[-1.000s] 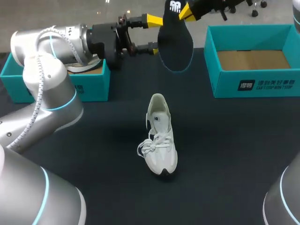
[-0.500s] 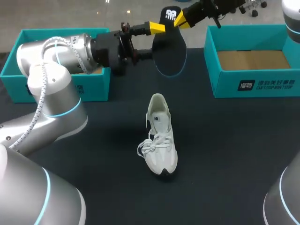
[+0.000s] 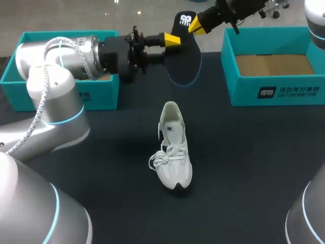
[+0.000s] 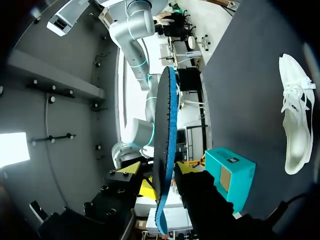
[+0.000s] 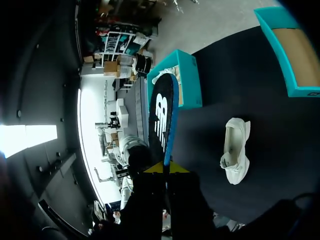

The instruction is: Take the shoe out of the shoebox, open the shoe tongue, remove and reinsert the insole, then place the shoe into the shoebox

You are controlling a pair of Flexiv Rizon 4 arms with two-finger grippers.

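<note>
Up over the dark table, right jaws clamp the insole, left jaws apart astride it; shoe rests mid-table.

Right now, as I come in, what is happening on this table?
The right gripper is shut on one end of the dark insole and holds it in the air over the far side of the table. The left gripper is open, with the insole's edge between its fingers. The white shoe lies on the table, outside the empty shoebox. The insole is not yet back in.
</note>
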